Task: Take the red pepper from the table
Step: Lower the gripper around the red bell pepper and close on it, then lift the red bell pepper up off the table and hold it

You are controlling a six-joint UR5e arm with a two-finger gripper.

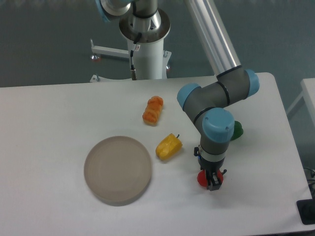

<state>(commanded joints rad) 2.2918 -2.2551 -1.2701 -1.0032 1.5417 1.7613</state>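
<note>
Reaching down from the upper middle of the fixed camera's view, the arm (216, 98) bends at its grey-and-blue joints and points its gripper (213, 183) straight down at the table (59, 113). The gripper sits directly over the red pepper (202, 178), which lies on the white tabletop toward the right front, and only small red patches of the pepper show to the left and right of the dark fingers (214, 182). The fingers are at the pepper's level and appear to flank it, but the wrist covers most of the contact, so whether they are pinching the pepper or merely spread around it cannot be told from this angle. The pepper appears to rest on the table surface.

Just behind the arm's lower blue joint, a green pepper (237, 130) peeks out at the right, partly hidden by the arm. A yellow pepper (169, 146) lies left of the gripper, apart from the red one. Farther back, near the table's middle, lies an orange pepper (153, 110). A round beige plate (117, 169) sits at the front left, just beside the yellow pepper. The robot's white base column (145, 49) stands behind the table's far edge.
</note>
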